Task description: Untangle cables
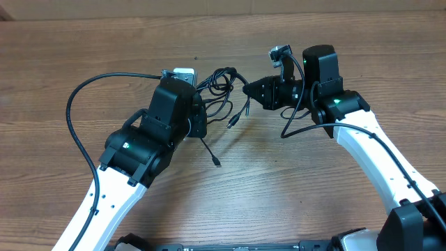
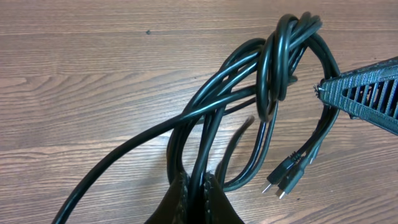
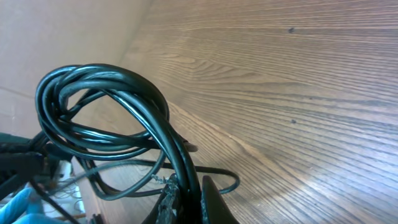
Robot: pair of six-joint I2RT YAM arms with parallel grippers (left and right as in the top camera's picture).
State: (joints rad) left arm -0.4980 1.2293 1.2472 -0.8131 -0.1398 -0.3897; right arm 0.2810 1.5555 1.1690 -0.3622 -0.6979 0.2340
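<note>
My left gripper (image 2: 196,186) is clamped on the cables (image 2: 273,68). Its two fingers press together on a few black strands that rise from between them toward a knotted loop. My right gripper (image 3: 186,190) is pinched shut on the same bundle from the other side, with several glossy cords running up from its fingertips into a wide coil.

The tangle sits between my two wrists, over the far half of the wooden table (image 1: 104,42). I cannot tell how much of it rests on the wood.

In the left wrist view, two slim plug tips (image 2: 283,182) hang side by side under the loop, near the ribbed finger of my right gripper. Overhead, one loose strand trails toward me from the tangle and ends in a small plug (image 1: 217,162) hanging in the air.
</note>
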